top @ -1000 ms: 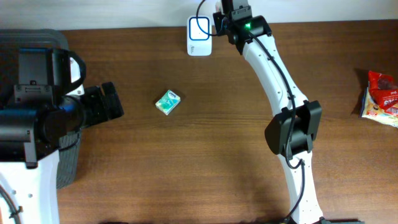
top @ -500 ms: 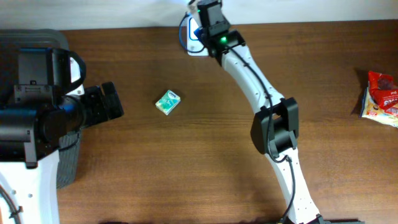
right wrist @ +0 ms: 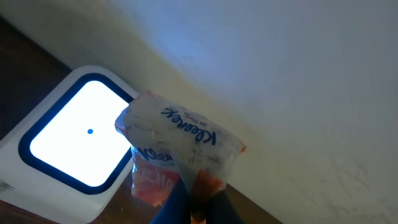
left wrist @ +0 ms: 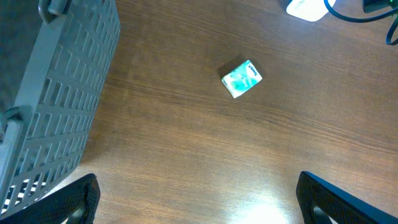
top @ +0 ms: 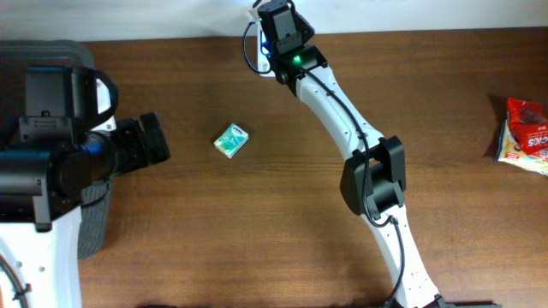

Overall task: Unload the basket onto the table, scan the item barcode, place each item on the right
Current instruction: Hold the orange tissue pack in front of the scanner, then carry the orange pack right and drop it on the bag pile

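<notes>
Crinkly, probably plastic tissue pack [right wrist: 180, 142]

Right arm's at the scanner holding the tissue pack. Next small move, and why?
Probably ease the right pincer sideways so the clear plastic Kleenex tissue pack sits over the lit, blue-rimmed window of the white scanner. In the wrist view the pack only overlaps the window's right edge, and no barcode is visible.

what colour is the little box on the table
The box is teal and white; left wrist view.
</notes>
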Controlling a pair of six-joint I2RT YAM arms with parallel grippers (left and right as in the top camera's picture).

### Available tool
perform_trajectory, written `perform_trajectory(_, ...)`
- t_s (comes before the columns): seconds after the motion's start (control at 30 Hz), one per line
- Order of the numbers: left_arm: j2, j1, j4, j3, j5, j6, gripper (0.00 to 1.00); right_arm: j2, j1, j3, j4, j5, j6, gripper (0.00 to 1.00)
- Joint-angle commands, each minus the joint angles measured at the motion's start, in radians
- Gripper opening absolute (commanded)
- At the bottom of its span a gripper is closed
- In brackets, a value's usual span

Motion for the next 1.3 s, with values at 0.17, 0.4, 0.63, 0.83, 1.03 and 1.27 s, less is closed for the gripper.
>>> perform_trajectory(0.17,-0.002,0.005,0.0,0.006,0.003,0.001,0.99,0.0,0.002,-0.02,-0.016,0.013,0.177,0.04)
perform_trajectory(0.4,-0.002,0.005,0.0,0.006,0.003,0.001,0.99,-0.189,-0.124,-0.001,-0.138,0.028,0.648,0.04)
perform_trajectory(0.63,-0.002,0.005,0.0,0.006,0.003,0.001,0.99,-0.288,-0.397,-0.001,-0.515,0.028,1.067,0.04)
perform_trajectory(0.83,-0.002,0.005,0.0,0.006,0.003,0.001,0.99,-0.275,-0.669,-0.016,-0.867,0.029,1.268,0.04)
perform_trajectory(1.03,-0.002,0.005,0.0,0.006,0.004,0.001,0.99,-0.275,-0.901,-0.12,-0.941,0.024,1.265,0.04)
perform_trajectory(1.27,-0.002,0.005,0.0,0.006,0.004,0.001,0.99,-0.275,-1.038,-0.241,-0.928,-0.022,1.264,0.68)
